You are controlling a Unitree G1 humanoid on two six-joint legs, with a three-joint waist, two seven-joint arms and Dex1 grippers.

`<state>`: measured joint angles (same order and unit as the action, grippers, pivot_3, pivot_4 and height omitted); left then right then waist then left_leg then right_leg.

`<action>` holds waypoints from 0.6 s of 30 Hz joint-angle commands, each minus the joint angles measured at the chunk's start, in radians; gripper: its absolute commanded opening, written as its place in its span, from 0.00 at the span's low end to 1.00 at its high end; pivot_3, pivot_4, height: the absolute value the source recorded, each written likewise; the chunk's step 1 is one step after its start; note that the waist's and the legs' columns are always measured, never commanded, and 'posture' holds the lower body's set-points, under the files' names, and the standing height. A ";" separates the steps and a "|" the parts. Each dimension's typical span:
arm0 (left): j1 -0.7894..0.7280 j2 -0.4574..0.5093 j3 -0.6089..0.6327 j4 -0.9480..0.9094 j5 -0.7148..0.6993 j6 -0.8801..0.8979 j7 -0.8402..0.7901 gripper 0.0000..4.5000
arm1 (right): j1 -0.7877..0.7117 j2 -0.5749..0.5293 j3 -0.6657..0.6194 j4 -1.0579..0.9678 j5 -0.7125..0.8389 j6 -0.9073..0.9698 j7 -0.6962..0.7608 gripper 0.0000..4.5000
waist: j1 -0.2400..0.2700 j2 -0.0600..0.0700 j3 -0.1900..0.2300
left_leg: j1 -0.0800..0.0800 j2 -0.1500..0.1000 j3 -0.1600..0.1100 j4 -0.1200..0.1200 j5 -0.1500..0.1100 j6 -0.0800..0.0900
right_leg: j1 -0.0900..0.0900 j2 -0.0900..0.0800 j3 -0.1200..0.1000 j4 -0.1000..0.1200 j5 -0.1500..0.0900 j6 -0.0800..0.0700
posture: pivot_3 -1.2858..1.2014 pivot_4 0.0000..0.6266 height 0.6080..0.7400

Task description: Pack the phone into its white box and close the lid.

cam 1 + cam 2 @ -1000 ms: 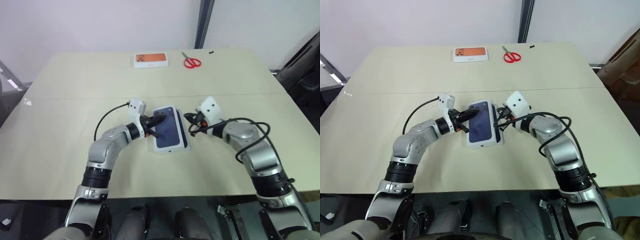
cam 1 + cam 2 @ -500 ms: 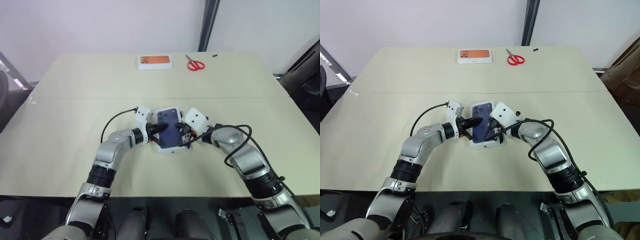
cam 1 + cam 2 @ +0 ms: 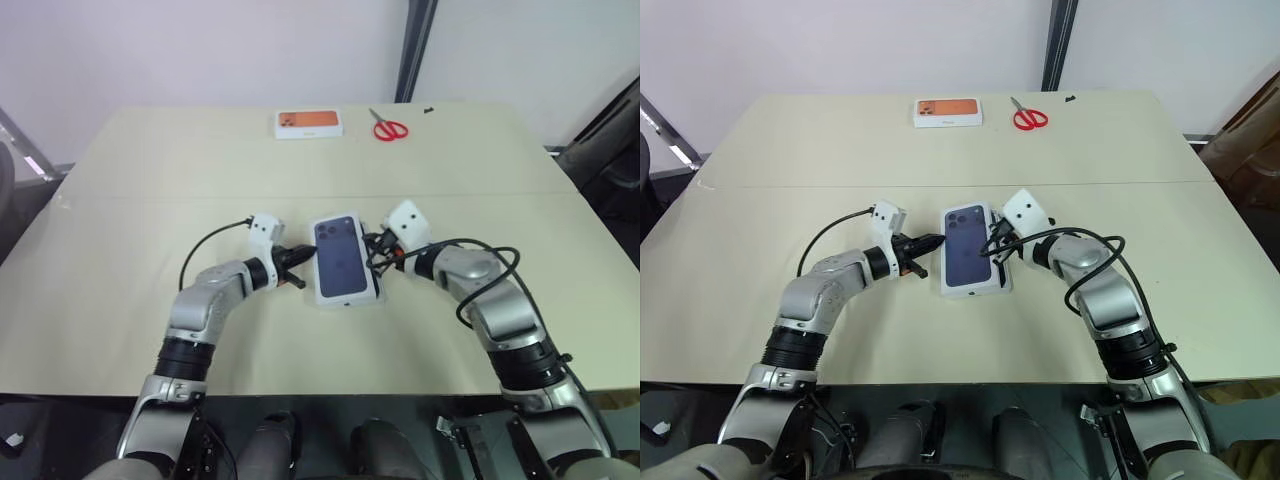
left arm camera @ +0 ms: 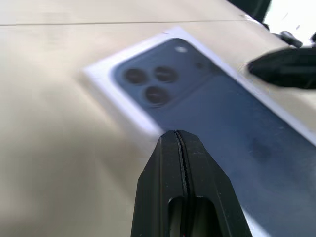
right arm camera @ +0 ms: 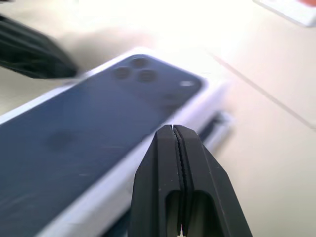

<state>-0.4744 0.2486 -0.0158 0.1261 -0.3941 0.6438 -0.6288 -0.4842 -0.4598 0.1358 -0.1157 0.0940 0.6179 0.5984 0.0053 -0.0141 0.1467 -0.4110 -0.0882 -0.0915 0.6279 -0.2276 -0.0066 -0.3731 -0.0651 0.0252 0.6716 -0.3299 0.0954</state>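
- The lid (image 3: 343, 260), its printed dark blue phone picture facing up, lies on the white box (image 5: 217, 126) near the middle of the tabletop (image 3: 120, 230).
- Left claw (image 3: 303, 254): fingers pressed together, empty, just beside the lid's left edge.
- Right claw (image 3: 372, 252): fingers pressed together, empty, at the lid's right edge; contact cannot be determined.
- Beyond the lid, at the tabletop's far edge: an orange-printed box (image 3: 309, 123) and red scissors (image 3: 385, 127).
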 commanded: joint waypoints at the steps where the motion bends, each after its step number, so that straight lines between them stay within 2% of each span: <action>1: 0.008 0.010 0.013 -0.047 -0.015 0.018 0.003 0.00 | -0.011 -0.029 -0.016 -0.018 -0.006 -0.024 0.009 0.01 | 0.000 0.001 0.000 | 0.000 0.000 0.000 0.000 0.000 0.000 | 0.000 0.000 0.000 0.000 0.000 0.000 | 0.52 0.24 0.95; 9: 0.024 0.005 -0.041 -0.040 -0.009 0.087 -0.006 0.00 | 0.018 -0.039 0.035 -0.034 -0.012 -0.023 0.040 0.01 | -0.001 0.001 0.001 | 0.000 0.000 0.000 0.000 0.000 0.000 | 0.000 0.000 0.000 0.000 0.000 0.000 | 0.52 0.24 0.95; 18: -0.038 -0.045 -0.060 -0.015 -0.010 0.062 -0.009 0.00 | 0.017 -0.032 0.036 -0.026 -0.010 -0.023 0.033 0.01 | 0.003 0.001 0.001 | 0.000 0.000 0.000 0.000 0.000 0.000 | 0.000 0.000 0.000 -0.001 0.000 0.000 | 0.52 0.24 0.95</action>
<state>-0.4739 0.2301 -0.0664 0.1405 -0.3896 0.7259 -0.6293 -0.4538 -0.4962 0.1740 -0.1143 0.0800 0.6042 0.6254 0.0085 -0.0133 0.1477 -0.4111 -0.0883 -0.0915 0.6280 -0.2276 -0.0066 -0.3728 -0.0652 0.0253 0.6710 -0.3299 0.0954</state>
